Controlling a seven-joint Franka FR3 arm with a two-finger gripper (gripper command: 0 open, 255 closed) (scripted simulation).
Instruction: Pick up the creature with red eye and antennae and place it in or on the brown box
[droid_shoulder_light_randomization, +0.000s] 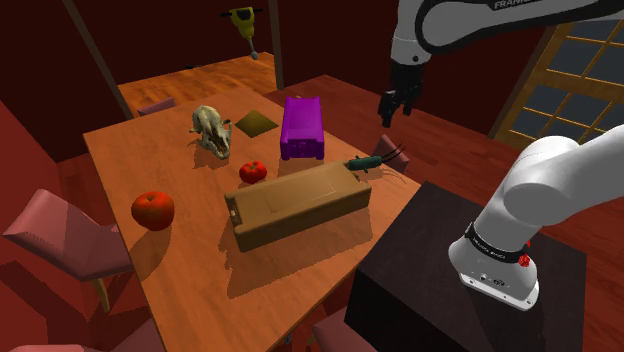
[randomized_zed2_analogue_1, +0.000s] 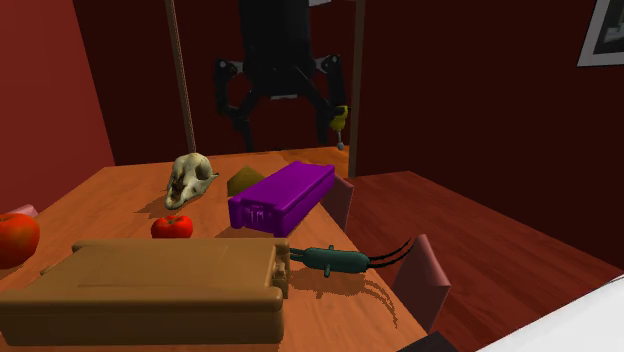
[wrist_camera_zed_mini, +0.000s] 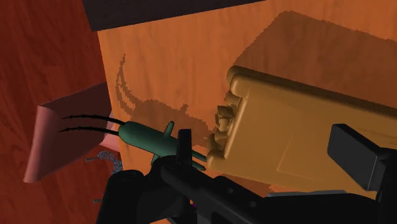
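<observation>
A dark green insect with two long black antennae (droid_shoulder_light_randomization: 368, 163) (randomized_zed2_analogue_1: 330, 260) (wrist_camera_zed_mini: 149, 139) lies on the wooden table (droid_shoulder_light_randomization: 180, 260), right by one short end of the brown box (droid_shoulder_light_randomization: 295, 203) (randomized_zed2_analogue_1: 150, 290) (wrist_camera_zed_mini: 299, 140). The box is a long closed case lying flat. My black gripper (droid_shoulder_light_randomization: 398, 108) (randomized_zed2_analogue_1: 283, 125) (wrist_camera_zed_mini: 270, 153) hangs open well above the insect, holding nothing. In the wrist view the insect is beside one fingertip (wrist_camera_zed_mini: 184, 145) and the box end lies under the gap between the two.
A purple case (droid_shoulder_light_randomization: 301, 127) (randomized_zed2_analogue_1: 280, 197), a pale skull (droid_shoulder_light_randomization: 212, 130) (randomized_zed2_analogue_1: 188, 178), an olive tile (droid_shoulder_light_randomization: 256, 123) and two tomatoes (droid_shoulder_light_randomization: 253, 171) (droid_shoulder_light_randomization: 152, 210) share the table. Pink chairs (droid_shoulder_light_randomization: 390, 148) (droid_shoulder_light_randomization: 60, 235) stand at its edges. My dark stand (droid_shoulder_light_randomization: 450, 270) sits close by.
</observation>
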